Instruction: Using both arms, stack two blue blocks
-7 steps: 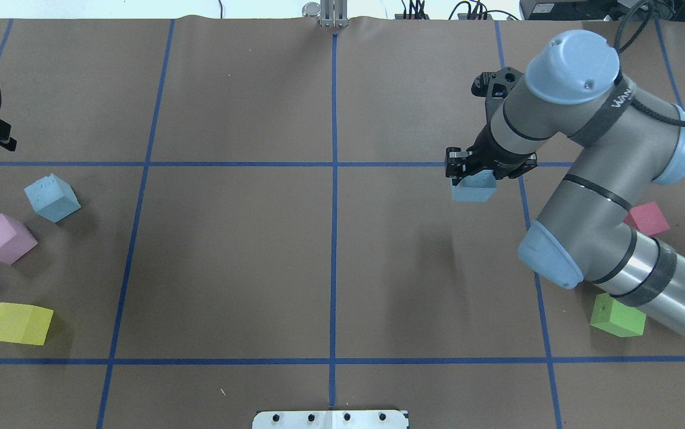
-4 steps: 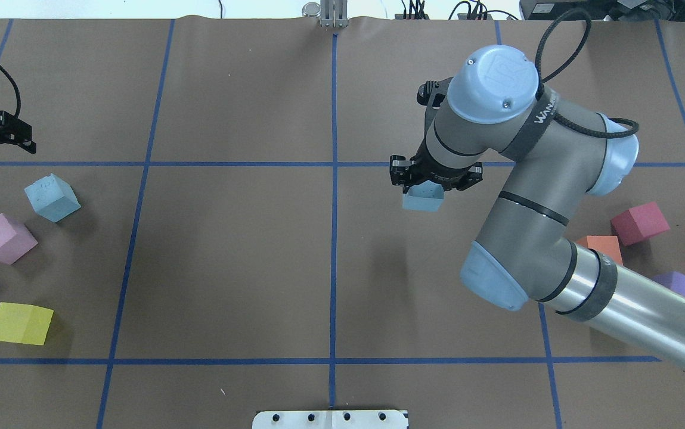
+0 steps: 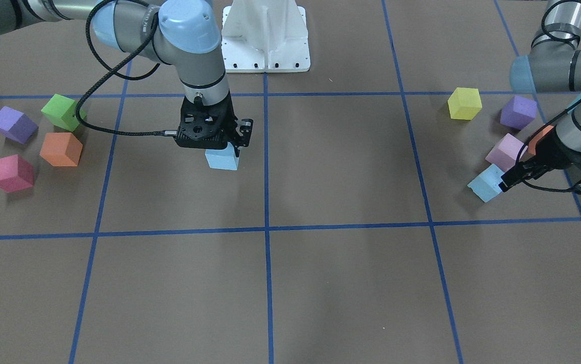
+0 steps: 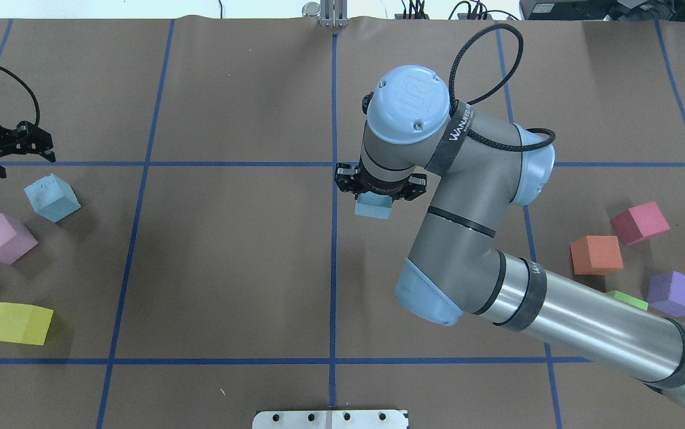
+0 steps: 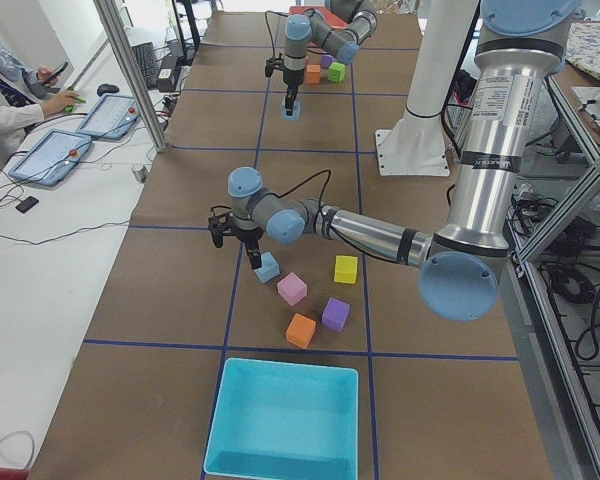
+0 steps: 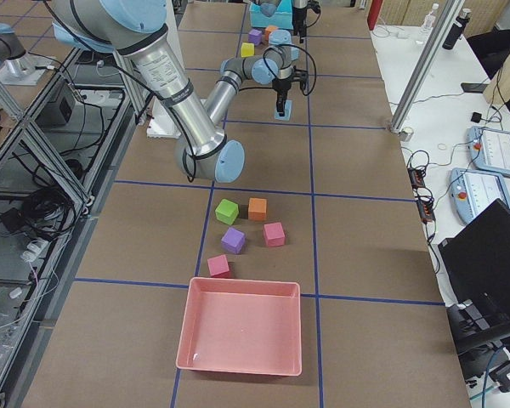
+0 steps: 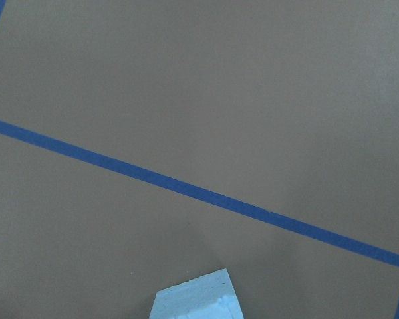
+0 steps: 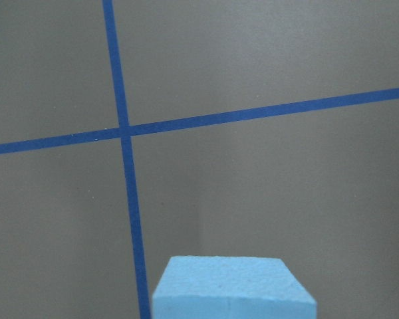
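Note:
My right gripper is shut on a pale blue block and holds it low over the table, just right of the centre tape cross. The held block also shows in the front view and the right wrist view. The second blue block lies tilted on the table at the far left. My left gripper is open and empty, just beyond and above that block. The left wrist view shows one corner of that block.
Pink, yellow and purple cubes lie near the left block. Red, orange, purple and a half-hidden green cube lie at the right. A turquoise bin and a pink bin stand at the table's ends.
My right arm has swung left with the blue block, from the right half to near the centre line. My left gripper has moved right, closer to the other blue block.

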